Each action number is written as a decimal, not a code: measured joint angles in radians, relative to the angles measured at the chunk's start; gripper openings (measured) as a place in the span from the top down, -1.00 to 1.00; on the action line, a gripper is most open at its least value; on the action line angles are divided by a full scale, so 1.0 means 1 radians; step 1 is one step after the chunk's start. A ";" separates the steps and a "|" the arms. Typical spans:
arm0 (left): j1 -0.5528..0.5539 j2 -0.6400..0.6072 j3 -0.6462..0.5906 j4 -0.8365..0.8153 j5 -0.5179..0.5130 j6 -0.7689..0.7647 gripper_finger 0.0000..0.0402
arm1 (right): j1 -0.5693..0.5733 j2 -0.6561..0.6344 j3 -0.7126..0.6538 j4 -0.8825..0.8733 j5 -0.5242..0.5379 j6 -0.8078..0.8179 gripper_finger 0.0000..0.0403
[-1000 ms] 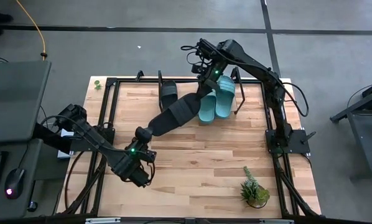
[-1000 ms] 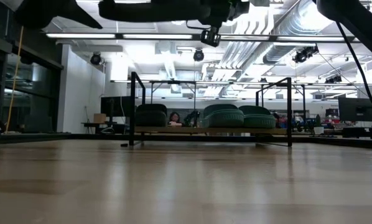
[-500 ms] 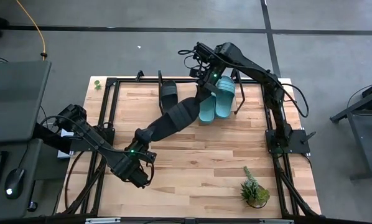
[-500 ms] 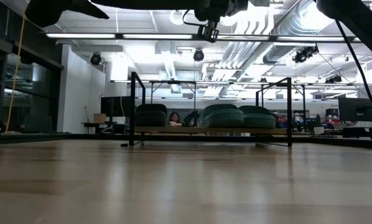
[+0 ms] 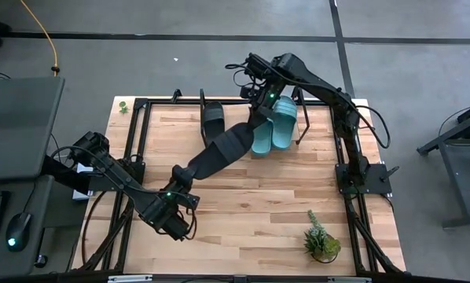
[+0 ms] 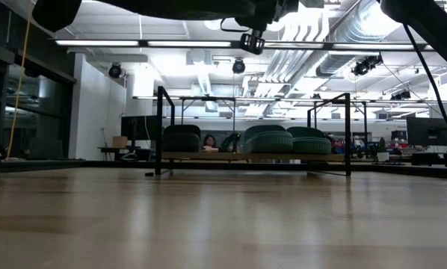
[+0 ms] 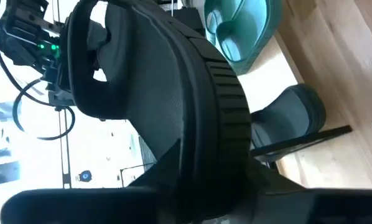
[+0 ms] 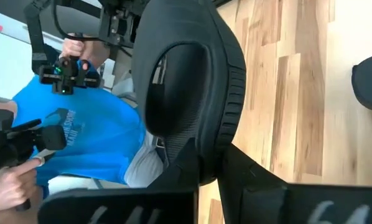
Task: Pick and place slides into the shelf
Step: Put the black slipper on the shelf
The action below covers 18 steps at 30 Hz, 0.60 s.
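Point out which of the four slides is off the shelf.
The black slide held in the air between both end effectors, left and right; the other black slide and two teal ones sit on the shelf.

Your left gripper [image 5: 184,170] and right gripper [image 5: 256,119] both reach toward mid-table, raised above it, each seemingly clamped on an end of one load.

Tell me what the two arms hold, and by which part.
One black slide sandal: right gripper at one end, left gripper at the other.
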 joint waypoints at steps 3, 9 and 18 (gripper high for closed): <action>0.000 0.000 0.000 0.054 -0.002 0.045 0.80 | -0.001 0.000 0.000 -0.002 0.006 -0.001 0.95; 0.002 0.000 0.000 0.115 -0.004 0.082 0.79 | -0.001 0.000 0.000 0.000 0.102 0.000 0.93; 0.002 0.000 0.000 0.141 -0.001 0.081 0.80 | -0.004 0.000 0.000 0.009 0.213 -0.004 0.58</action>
